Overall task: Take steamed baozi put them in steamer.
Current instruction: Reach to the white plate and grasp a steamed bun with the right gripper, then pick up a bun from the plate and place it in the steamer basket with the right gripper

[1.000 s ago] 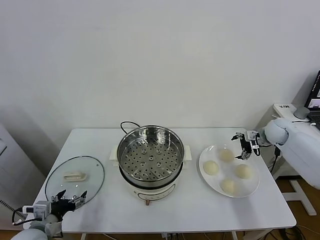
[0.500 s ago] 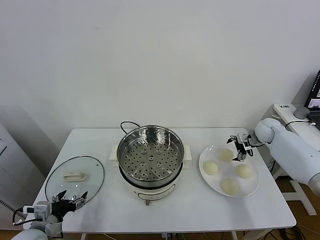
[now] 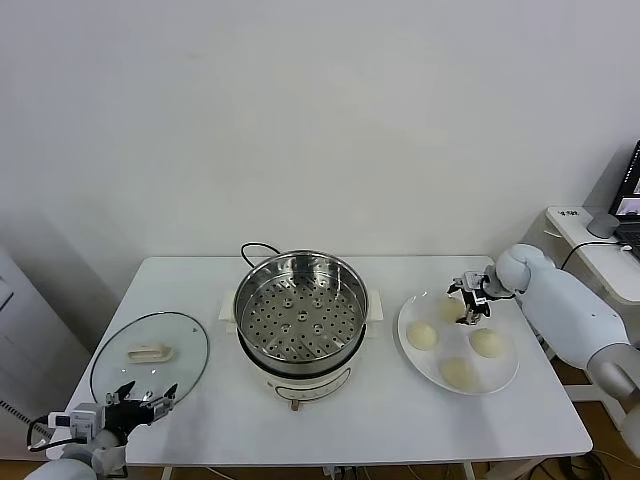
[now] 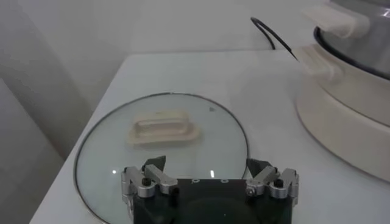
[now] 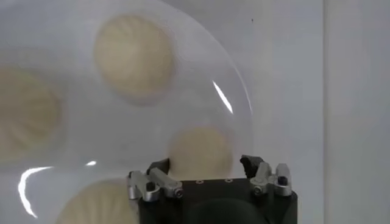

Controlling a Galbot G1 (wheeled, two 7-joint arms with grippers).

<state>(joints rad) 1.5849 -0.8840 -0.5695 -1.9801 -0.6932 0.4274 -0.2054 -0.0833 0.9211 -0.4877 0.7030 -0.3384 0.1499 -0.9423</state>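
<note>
At the near left corner of the white counter (image 3: 200, 420), the left pincer (image 3: 140, 397) waits with its fingers spread wide and nothing between them, just beside the near edge of a glass lid (image 3: 150, 355) that lies flat with its white handle up. In the middle stands the steamer (image 3: 300, 310), its perforated steel floor bare, on a white base with a black cord (image 3: 258, 250) trailing behind. To the right, a white plate (image 3: 500, 380) carries all four steamed baozi (image 3: 422, 336), so none has yet made the trip.

The right pincer (image 3: 469, 301) is down over the far bun (image 3: 452, 308) on that plate. In the right wrist view the fingers (image 5: 159, 180) flank this cream dome (image 5: 200, 152) on either side; they stand partly apart, and whether they already press the dough cannot be told.

The step in hand appears to be the first pick. The next move would call for a gentle closing on the soft bun, firm enough to hold but not dent it, then a lift clear of the plate and a carry leftward over the steamer's rim.
</note>
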